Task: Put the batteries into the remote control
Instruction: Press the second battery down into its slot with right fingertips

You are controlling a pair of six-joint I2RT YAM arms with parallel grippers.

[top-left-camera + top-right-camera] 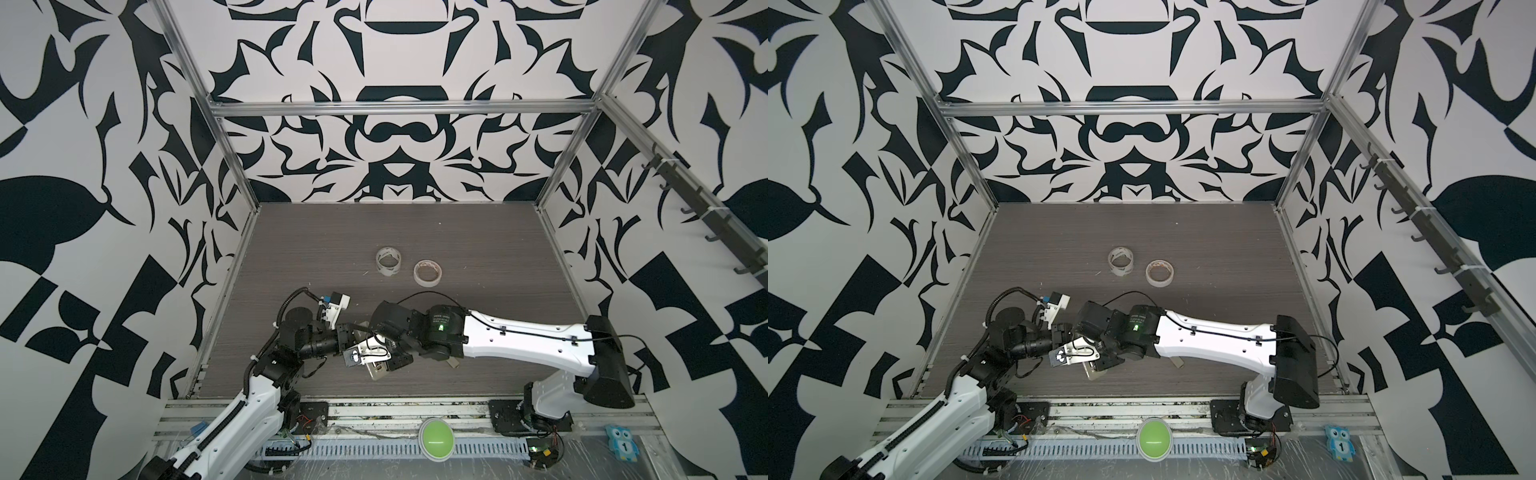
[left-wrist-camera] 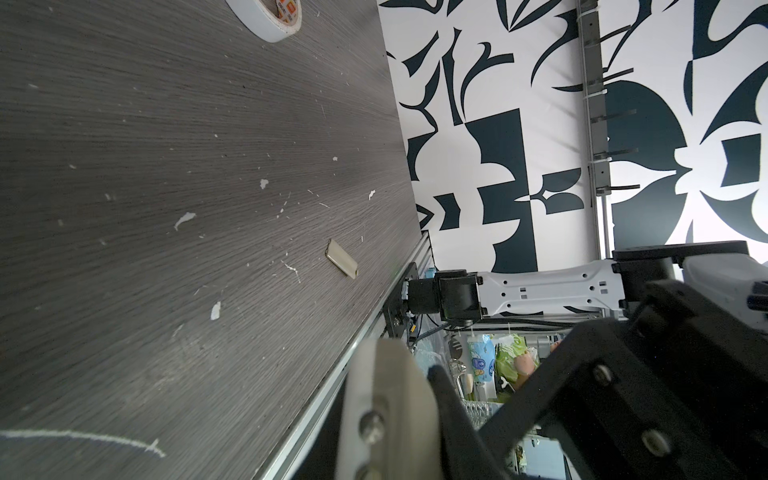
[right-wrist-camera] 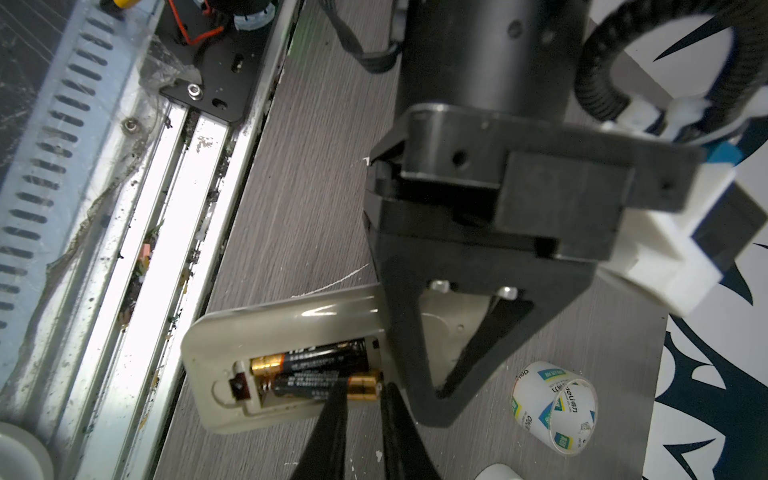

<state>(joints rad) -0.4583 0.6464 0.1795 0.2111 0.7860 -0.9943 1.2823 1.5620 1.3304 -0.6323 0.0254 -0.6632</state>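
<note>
The remote control is held back up in the air near the table's front edge, its battery compartment open; in both top views only a corner shows under the arms. Two black batteries with gold ends lie side by side in the compartment. My left gripper is shut on the remote's far half, one black finger across its back. My right gripper hovers over the compartment, fingers a narrow gap apart. One fingertip lies over the nearer battery; its gold end shows in the gap.
A beige battery cover lies on the table under the right arm. Two tape rolls stand mid-table; both are well behind the remote. An aluminium rail borders the front edge. A green button sits beyond it.
</note>
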